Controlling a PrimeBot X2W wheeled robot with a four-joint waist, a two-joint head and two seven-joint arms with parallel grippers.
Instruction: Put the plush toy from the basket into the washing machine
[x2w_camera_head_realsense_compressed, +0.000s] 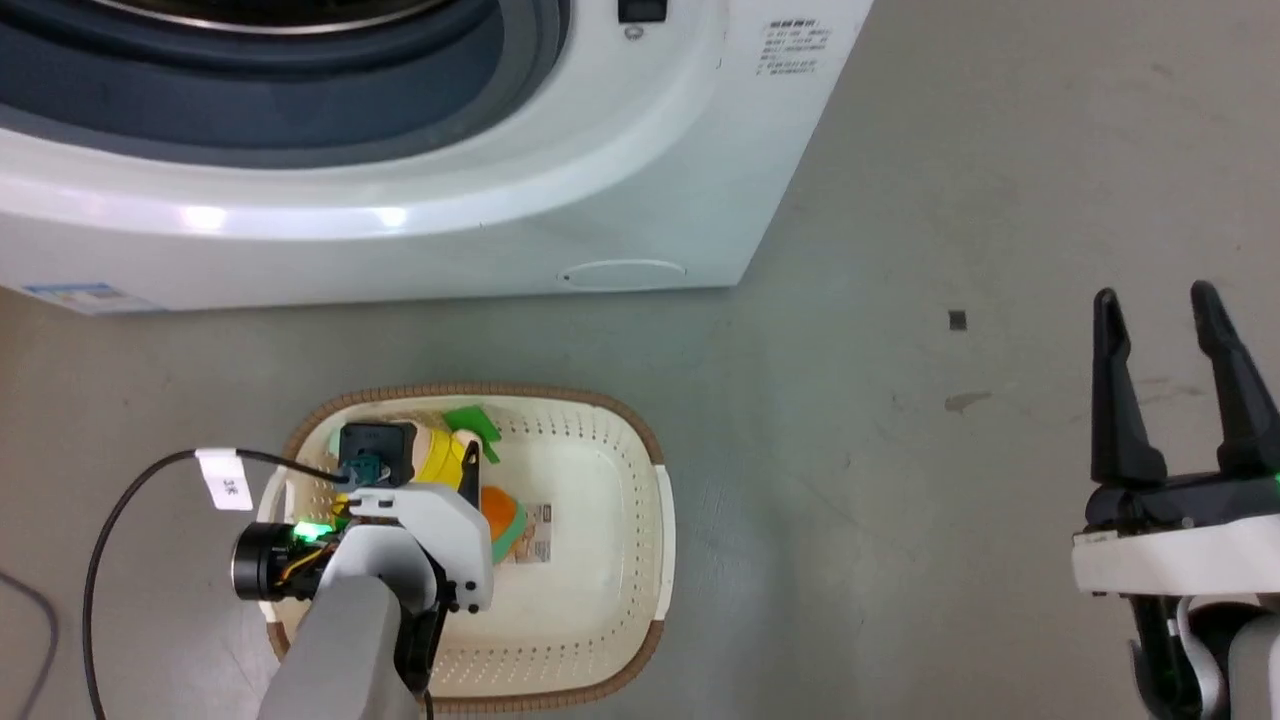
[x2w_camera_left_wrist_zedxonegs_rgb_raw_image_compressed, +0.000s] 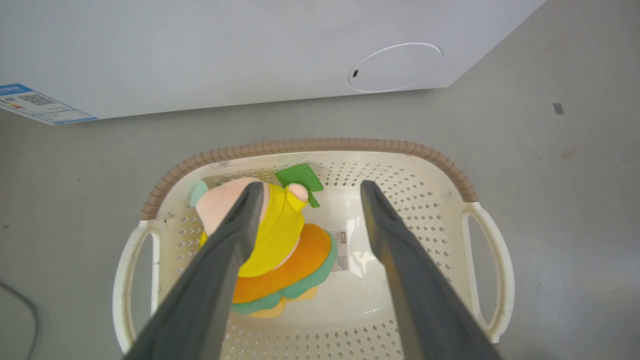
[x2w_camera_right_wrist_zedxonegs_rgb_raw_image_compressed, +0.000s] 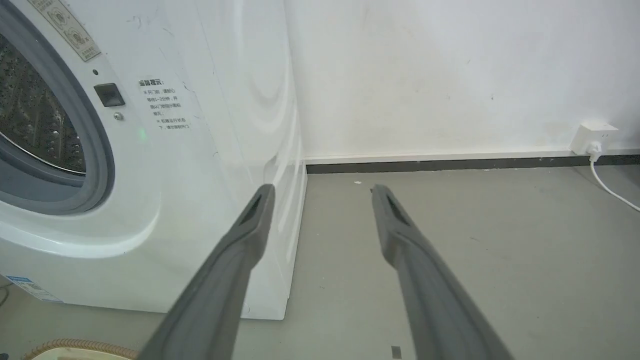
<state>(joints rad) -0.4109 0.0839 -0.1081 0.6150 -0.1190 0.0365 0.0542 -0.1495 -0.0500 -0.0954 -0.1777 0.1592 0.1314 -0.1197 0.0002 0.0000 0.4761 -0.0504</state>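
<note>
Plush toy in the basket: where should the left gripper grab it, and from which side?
Grip the plush toy by its yellow torso, its central bulk, coming down from above: it lies on the basket floor, walls blocking the sides. The left gripper, jaws open, needs shifting, as one finger overlaps the toy.

I see a smooth grey floor (x2w_camera_head_realsense_compressed: 900, 480) carrying everything here. The large white front-loading washing machine (x2w_camera_head_realsense_compressed: 620, 200) stands on it at the far side. The cream-white perforated plastic basket with a brown woven-look rim (x2w_camera_head_realsense_compressed: 655, 440) sits near its front, not touching. A thin dark cable (x2w_camera_head_realsense_compressed: 52, 640) lies at my left, and a small dark square mark (x2w_camera_head_realsense_compressed: 957, 320) lies towards the right.
</note>
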